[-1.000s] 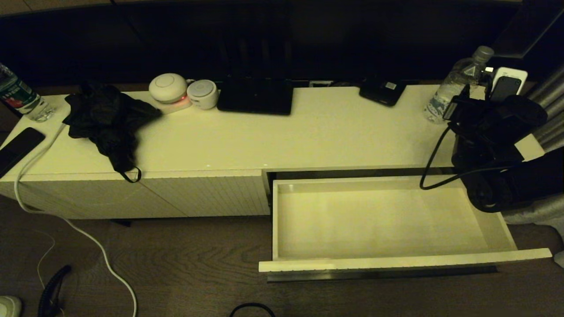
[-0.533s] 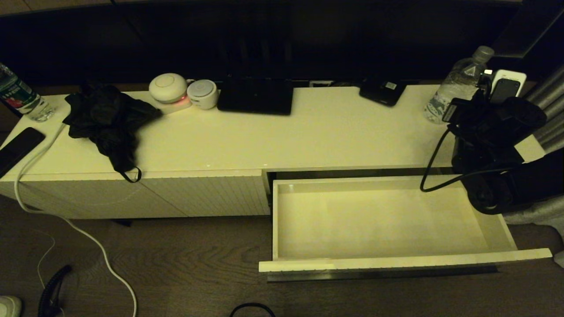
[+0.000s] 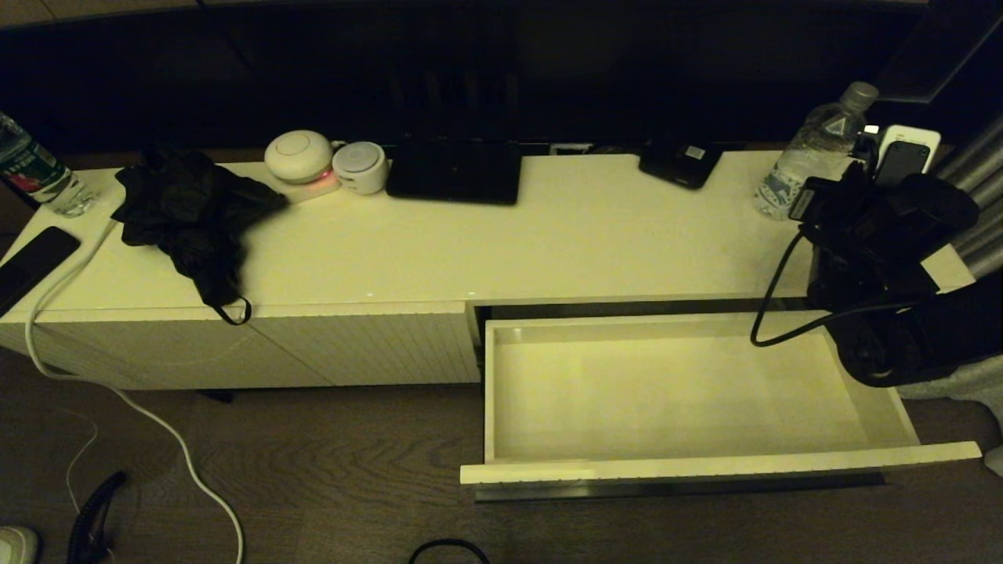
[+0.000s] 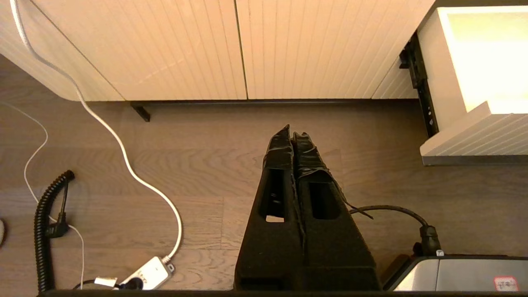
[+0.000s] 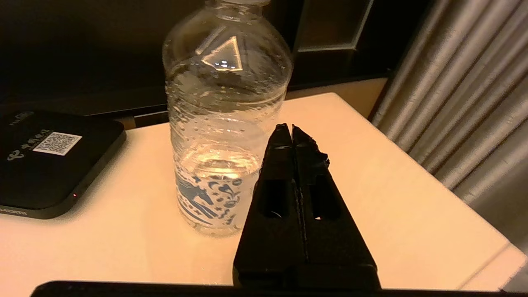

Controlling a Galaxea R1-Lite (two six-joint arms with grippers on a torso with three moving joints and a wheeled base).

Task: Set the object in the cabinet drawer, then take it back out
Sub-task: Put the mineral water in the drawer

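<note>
1. Cream and ribbed-fronted, the wide shallow cabinet drawer (image 3: 674, 392) is standing pulled fully out of the long low cream-white cabinet (image 3: 470, 235), and its pale inside is holding nothing.
2. My clear plastic water bottle with the grey screw cap (image 3: 811, 153) is standing upright on the cabinet top at the right-hand end, set down and let go, so I am judging both the putting-in and the taking-out as done.
3. I am holding my right gripper (image 5: 292, 130) just beside that bottle, on its near right side; its fingers are pressed together on nothing, so I am judging that they have let go of it.
4. I am keeping my left gripper (image 4: 292, 131) parked low over the wooden floor before the cabinet, fingers likewise pressed together and empty.
5. Counting: I am seeing two bottles, the second being the one with the dark green-and-red label (image 3: 35, 176) at the far left end; one open drawer; two round white gadgets (image 3: 325, 162); one crumpled black cloth (image 3: 192, 215).
</note>
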